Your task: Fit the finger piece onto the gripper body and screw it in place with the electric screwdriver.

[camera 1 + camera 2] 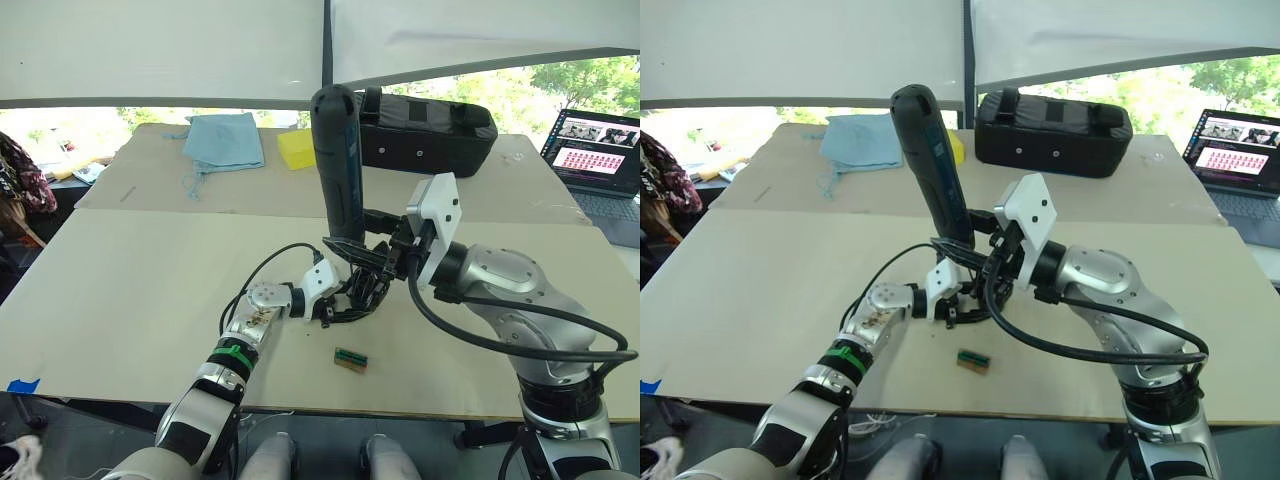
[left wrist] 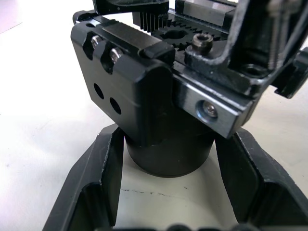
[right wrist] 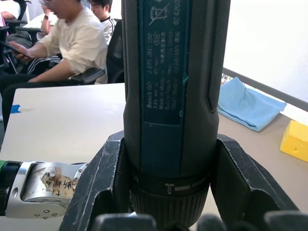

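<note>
Beige table (image 1: 140, 300) near its front edge: one chunky black gripper body (image 2: 159, 96), between the left gripper's (image 2: 166, 192) fingers. Right gripper (image 3: 168, 192) fingers clamp one thick dark cylindrical electric screwdriver (image 1: 338, 165) upright.

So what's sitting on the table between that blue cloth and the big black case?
A yellow sponge-like block lies between the blue cloth and the black case, in the left eye view.

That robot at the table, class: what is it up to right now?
It is in the middle of an assembly job. The right end effector grips the electric screwdriver upright, tip down over the gripper body. The left end effector sits around the gripper body's round base on the table, steadying it. A small green part lies nearby, untouched.
</note>
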Action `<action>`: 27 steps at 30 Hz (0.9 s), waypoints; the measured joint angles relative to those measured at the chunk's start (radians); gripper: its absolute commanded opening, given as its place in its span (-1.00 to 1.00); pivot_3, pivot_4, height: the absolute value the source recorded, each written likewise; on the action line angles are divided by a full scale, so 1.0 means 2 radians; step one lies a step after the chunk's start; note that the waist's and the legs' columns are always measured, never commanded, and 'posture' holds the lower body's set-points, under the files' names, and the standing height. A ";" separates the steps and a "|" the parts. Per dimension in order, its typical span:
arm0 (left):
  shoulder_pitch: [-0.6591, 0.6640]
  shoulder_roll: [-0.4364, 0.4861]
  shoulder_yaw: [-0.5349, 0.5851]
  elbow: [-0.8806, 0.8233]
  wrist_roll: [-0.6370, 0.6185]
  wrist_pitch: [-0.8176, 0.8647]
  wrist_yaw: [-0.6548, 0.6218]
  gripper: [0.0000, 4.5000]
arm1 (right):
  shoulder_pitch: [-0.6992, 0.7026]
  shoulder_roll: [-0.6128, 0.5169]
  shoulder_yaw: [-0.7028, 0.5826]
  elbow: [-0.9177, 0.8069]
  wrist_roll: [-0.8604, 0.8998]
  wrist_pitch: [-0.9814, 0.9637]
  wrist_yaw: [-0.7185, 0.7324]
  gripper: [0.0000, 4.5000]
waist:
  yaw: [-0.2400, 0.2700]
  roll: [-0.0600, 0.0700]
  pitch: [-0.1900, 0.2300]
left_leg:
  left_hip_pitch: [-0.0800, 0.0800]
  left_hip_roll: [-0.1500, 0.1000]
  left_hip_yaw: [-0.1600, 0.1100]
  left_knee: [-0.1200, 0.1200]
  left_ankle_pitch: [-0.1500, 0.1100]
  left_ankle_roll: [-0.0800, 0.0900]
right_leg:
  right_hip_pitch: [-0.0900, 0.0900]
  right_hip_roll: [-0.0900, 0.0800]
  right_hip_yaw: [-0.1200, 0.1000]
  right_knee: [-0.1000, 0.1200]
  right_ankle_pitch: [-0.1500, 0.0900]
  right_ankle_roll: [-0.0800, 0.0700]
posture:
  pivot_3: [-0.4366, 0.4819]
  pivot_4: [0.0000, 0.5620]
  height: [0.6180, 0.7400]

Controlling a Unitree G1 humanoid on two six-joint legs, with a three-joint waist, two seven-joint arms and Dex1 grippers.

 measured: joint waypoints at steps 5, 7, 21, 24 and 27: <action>0.000 0.000 0.000 0.000 0.000 0.000 0.000 0.02 | 0.001 0.000 0.000 0.000 -0.004 -0.001 0.003 -0.15 | 0.000 0.000 0.000 | 0.000 0.000 0.000 0.000 0.000 0.000 | 0.000 0.000 0.000 0.000 0.000 0.000 | -0.05 -0.47 1.00; 0.000 0.000 0.000 0.000 0.000 0.000 0.000 0.02 | 0.002 0.000 0.000 0.000 -0.005 -0.002 0.004 -0.15 | 0.000 0.000 0.000 | 0.000 0.000 0.000 0.000 0.000 0.000 | 0.000 0.000 0.000 0.000 0.000 0.000 | -0.05 -0.47 1.00; 0.000 0.000 0.000 0.000 0.000 0.000 0.000 0.02 | -0.012 0.023 -0.021 0.000 0.030 0.022 -0.031 -0.15 | 0.000 0.000 0.000 | 0.000 0.000 0.000 0.000 0.000 0.000 | 0.000 0.000 0.000 0.000 0.000 0.000 | -0.05 -0.47 1.00; 0.000 0.000 0.000 0.000 0.000 0.000 0.000 0.02 | -0.012 0.023 -0.021 0.000 0.036 0.024 -0.035 -0.15 | 0.000 0.000 0.000 | 0.000 0.000 0.000 0.000 0.000 0.000 | 0.000 0.000 0.000 0.000 0.000 0.000 | -0.05 -0.47 1.00; 0.000 0.000 0.000 0.000 0.000 0.000 0.000 0.02 | -0.012 0.020 -0.021 0.000 0.036 0.024 -0.036 -0.15 | 0.000 0.000 0.000 | 0.000 0.000 0.000 0.000 0.000 0.000 | 0.000 0.000 0.000 0.000 0.000 0.000 | -0.05 -0.47 1.00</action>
